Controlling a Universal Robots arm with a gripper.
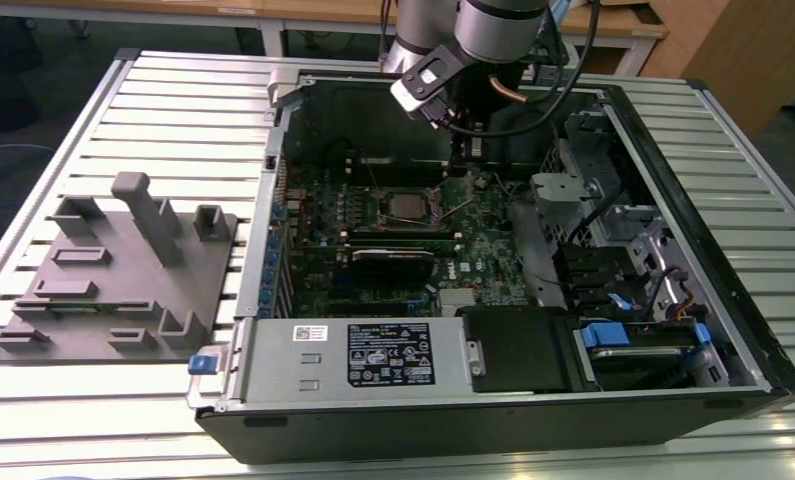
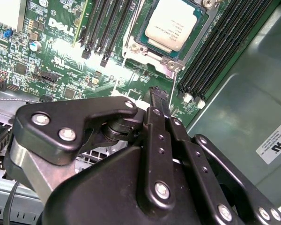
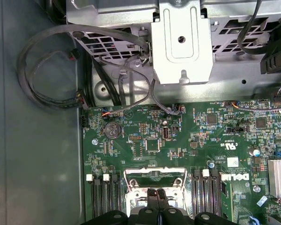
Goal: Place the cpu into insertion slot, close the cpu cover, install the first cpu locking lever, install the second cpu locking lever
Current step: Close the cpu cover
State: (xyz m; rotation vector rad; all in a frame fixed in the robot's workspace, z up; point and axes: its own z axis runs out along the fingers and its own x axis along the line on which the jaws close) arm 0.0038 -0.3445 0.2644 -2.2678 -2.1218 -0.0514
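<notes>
The gripper [image 2: 158, 96] was clenched shut, nothing btwn tips. The cpu [image 2: 175, 26] lay just ahead of tips; in exterior view, lower-left of gripper.

A slatted aluminium table [image 1: 144, 110] stands before wooden desks [image 1: 330, 10] on dark floor [image 1: 90, 35].

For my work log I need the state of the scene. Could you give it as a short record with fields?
cpu: seated in the board, metal top up
cover: open, off the cpu
hand: shut, holding nothing, tips near the cover's edge
case: open, on a slatted table
jig: grey, on the exterior view's left of the case
</notes>
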